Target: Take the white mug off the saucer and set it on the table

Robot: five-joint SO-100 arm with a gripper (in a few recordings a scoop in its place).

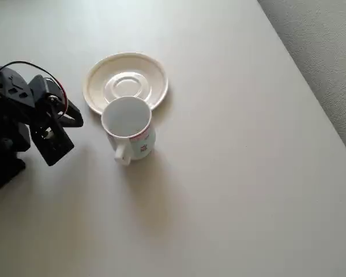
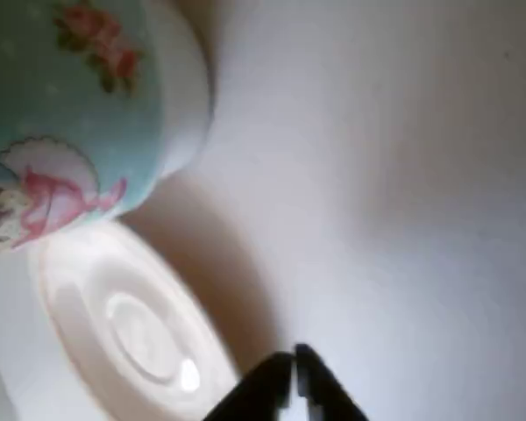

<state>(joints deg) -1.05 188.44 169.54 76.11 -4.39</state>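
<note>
Your white mug [image 1: 128, 127] stands upright on the table [image 1: 230, 173], just beside the saucer [image 1: 126, 81], whose well is bare. The gripper [image 2: 294, 373] has its jaws closed and empty; I judge the task essentially done.

arm [image 1: 23, 115]: black plastic, blocky | red+black wires looped on top | gripper [image 2: 294, 386]: black, pointed tips

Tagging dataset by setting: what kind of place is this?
Probably a lab or office test bench, not a kitchen: a bare beige table, grey textured floor beyond its edge, and only a white mug, a saucer and the robot's gripper.
</note>
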